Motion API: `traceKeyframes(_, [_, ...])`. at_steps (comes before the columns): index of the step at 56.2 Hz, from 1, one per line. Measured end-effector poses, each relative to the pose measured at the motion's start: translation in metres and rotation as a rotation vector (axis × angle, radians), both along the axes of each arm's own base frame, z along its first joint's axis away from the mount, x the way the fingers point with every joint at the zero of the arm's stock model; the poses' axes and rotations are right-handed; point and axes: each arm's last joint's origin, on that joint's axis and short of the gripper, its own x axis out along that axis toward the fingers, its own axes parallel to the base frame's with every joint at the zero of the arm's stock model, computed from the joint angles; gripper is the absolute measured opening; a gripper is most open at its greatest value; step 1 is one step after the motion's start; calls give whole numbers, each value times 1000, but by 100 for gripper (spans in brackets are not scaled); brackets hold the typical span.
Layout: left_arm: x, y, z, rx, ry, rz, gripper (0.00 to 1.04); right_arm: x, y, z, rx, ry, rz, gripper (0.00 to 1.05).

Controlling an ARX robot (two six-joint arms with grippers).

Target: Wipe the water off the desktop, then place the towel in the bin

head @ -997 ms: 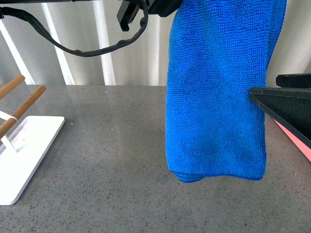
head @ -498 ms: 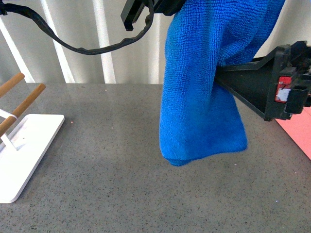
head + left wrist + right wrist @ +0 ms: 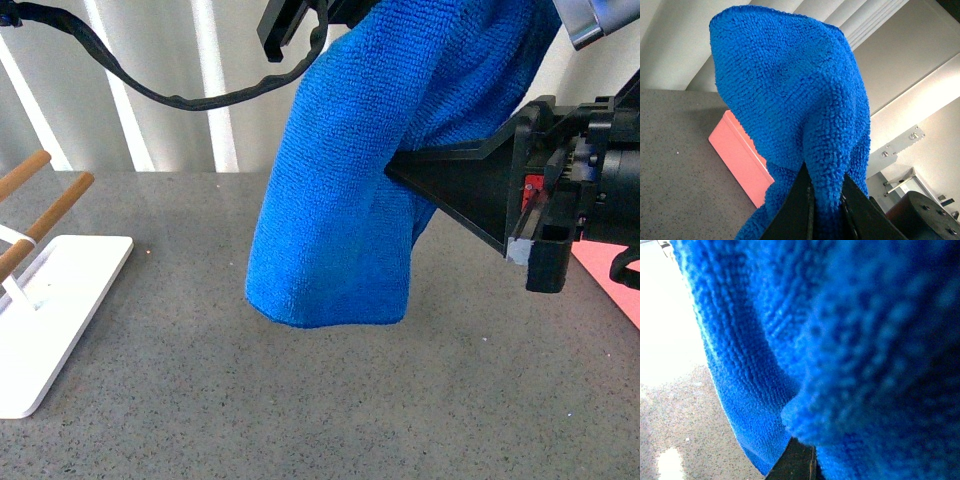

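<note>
Hanging above the desktop (image 3: 200, 380), the towel (image 3: 340, 230) fills the middle of the front view. At far left a white rack (image 3: 50, 310) with wooden rods (image 3: 55, 215) sits on the grey surface, well apart from the cloth. A black cable (image 3: 170, 95) loops across the top. The left gripper (image 3: 826, 177) is clenched on the towel's upper fold, as the left wrist view shows. The cloth's long axis runs downward, its lower end slanting left, clear of the surface. From the right, the right gripper (image 3: 400, 170) pokes sideways into the cloth; whether its jaws are clenched cannot be told. Farthest right lies the bin (image 3: 737, 157), beyond the right gripper. The towel must travel rightward to reach it, and the right arm is likely the nearer one.
</note>
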Motion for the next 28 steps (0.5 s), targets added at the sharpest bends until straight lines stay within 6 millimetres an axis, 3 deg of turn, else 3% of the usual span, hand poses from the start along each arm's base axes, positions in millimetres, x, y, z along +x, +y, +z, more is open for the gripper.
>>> traceKeyframes(10, [1,4,-1,9,5,5,6,-9,-11,1,-21,-2,4,4])
traceKeyframes(16, [5,11,-3,23,17,23,28,-20,-23,3,-46,-16,9,4])
traceKeyframes(28, [17,30,-10,55,50,98,57,-25,-47,7,-50,-41,-27,4])
